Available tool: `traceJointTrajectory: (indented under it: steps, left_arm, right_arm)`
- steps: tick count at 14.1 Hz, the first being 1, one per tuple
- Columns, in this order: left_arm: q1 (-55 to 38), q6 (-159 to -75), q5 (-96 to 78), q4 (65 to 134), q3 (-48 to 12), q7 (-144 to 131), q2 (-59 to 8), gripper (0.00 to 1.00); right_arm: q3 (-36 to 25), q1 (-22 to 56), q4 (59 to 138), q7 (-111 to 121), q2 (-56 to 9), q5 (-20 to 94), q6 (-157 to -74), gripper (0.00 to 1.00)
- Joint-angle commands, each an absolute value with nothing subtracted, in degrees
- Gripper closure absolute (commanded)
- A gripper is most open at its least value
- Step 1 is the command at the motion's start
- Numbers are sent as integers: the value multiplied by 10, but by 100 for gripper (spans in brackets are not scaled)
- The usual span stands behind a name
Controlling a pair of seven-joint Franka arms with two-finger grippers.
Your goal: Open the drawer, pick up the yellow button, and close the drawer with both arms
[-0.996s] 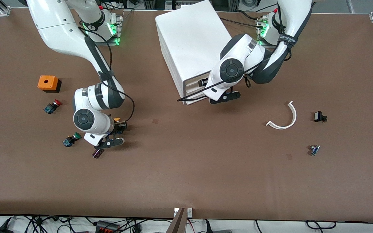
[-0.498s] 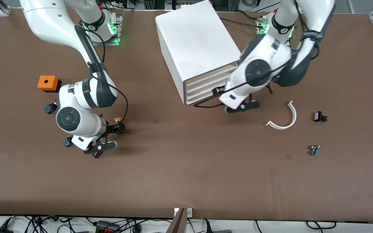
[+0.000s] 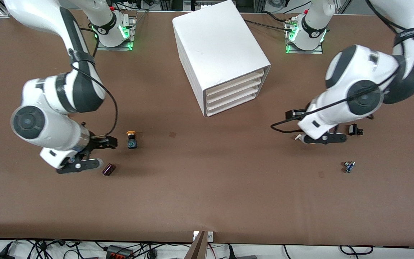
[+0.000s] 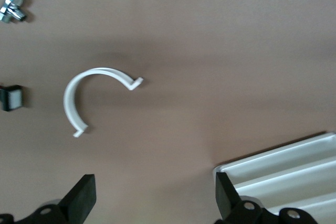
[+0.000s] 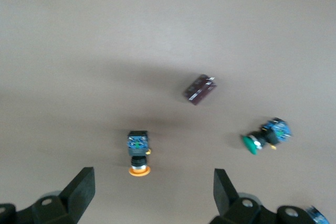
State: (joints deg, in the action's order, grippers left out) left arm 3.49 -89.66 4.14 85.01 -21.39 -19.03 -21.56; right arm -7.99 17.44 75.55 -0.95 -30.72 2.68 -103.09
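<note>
- Since the earlier frame the right gripper (image 3: 111, 142), jaws wide and empty, has let go of the button (image 3: 132, 139), which lies on the brown table (image 3: 207, 187) nearer the front camera than the cabinet (image 3: 221, 54)
- The left gripper (image 3: 295, 114), spread open, has left the cabinet and is over the white clip (image 4: 89, 98)
- The drawer (image 3: 235, 83) sits shut, its contents hidden

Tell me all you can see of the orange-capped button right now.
The button lies on its side on the bare brown table, with nothing touching it. It has a round orange-yellow cap, a black body and a blue base; it looks like plastic. The cap points toward the robots' bases. The right gripper hangs open near it, and a small dark cylinder lies nearer to the front camera.
</note>
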Motion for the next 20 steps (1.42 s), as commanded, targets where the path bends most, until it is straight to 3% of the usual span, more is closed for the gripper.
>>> traceJointTrajectory:
  steps: [1,4,6,8,11,13,15,20]
  left_arm:
    - [73,-848,54,810,-222,-102,-211,0]
    - [80,-835,34,829,-176,6,-162,0]
    - [47,-851,2,889,-95,67,-92,0]
    - [12,-900,-1,950,-35,79,-30,0]
    - [3,-998,0,1024,-11,109,32,0]
    - [-41,-1020,-1,1034,40,90,38,0]
    - [-37,-1021,-1,1034,42,86,37,0]
    - [-31,-990,-1,1020,40,90,34,0]
  right_arm:
    - [-100,161,756,4,-266,32,-978,0]
    - [-105,146,739,4,-253,33,-962,0]
    - [-105,127,737,1,-243,33,-955,0]
    - [-96,90,737,-2,-221,40,-954,0]
    - [-90,50,742,-1,-190,41,-954,0]
    - [-84,27,757,4,-171,40,-954,0]
    - [-44,-18,778,5,-150,35,-954,0]
    - [-36,-17,806,4,-124,-4,-937,0]
